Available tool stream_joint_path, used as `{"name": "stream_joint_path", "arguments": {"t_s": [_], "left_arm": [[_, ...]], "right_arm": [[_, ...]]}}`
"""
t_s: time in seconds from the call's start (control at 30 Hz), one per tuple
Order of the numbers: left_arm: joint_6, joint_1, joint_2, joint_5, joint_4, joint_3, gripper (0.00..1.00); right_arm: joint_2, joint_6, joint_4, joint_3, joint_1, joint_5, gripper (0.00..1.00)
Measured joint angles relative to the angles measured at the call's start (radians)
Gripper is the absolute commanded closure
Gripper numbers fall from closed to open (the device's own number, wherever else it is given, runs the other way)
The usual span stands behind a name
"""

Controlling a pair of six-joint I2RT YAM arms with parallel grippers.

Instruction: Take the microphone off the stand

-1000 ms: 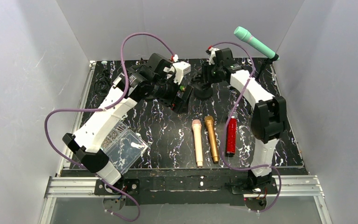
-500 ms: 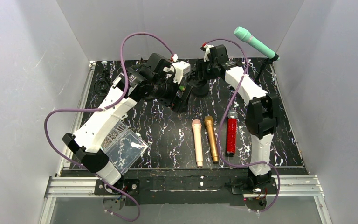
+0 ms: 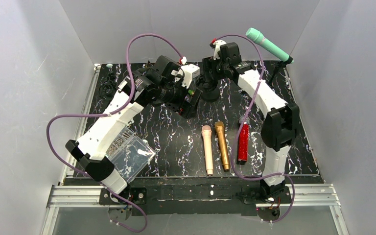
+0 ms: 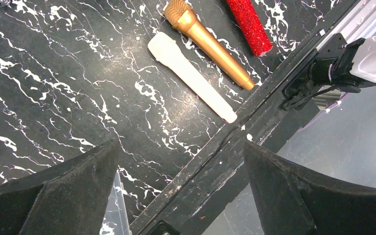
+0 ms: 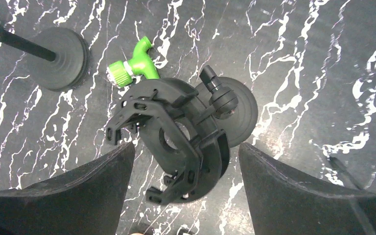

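A teal microphone [image 3: 267,44] sits tilted in the clip of a thin black stand [image 3: 275,73] at the back right corner. My right gripper [image 3: 206,73] is far to its left, open and empty. In the right wrist view its fingers [image 5: 186,196] straddle an empty black clip holder [image 5: 176,142] on a round base [image 5: 240,112]. My left gripper [image 3: 188,105] hovers open and empty over the middle of the table. In the left wrist view it [image 4: 181,191] looks down at the table's front edge.
Pink [image 3: 207,148], gold [image 3: 222,145] and red [image 3: 243,142] microphones lie side by side at the front centre. A clear plastic box [image 3: 129,156] sits front left. A green hose connector [image 5: 132,66] and another round stand base [image 5: 61,58] lie near the right gripper.
My right gripper has moved left and a little back, over the empty clip holder. The left arm and the teal microphone have not moved.
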Motion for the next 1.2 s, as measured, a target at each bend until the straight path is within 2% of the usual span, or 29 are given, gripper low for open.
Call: {"name": "stream_joint_path", "arguments": {"t_s": [0.37, 0.57, 0.77, 0.93, 1.2], "left_arm": [[0.028, 0.002, -0.007, -0.016, -0.003, 0.01, 0.02], [0.097, 0.005, -0.011, -0.047, -0.008, 0.067, 0.02], [0.175, 0.006, -0.028, -0.091, -0.016, 0.077, 0.02], [0.216, 0.006, -0.029, -0.116, -0.03, 0.077, 0.02], [0.256, 0.006, -0.029, -0.128, -0.029, 0.074, 0.02]], "right_arm": [[-0.291, -0.069, 0.0, -0.157, 0.04, 0.071, 0.12], [-0.571, -0.175, -0.005, -0.291, 0.063, 0.041, 0.12], [-0.774, -0.27, -0.027, -0.309, 0.028, 0.026, 0.13], [-0.802, -0.346, -0.051, -0.287, -0.04, 0.053, 0.13], [-0.766, -0.552, -0.05, -0.226, -0.132, 0.137, 0.12]]}}
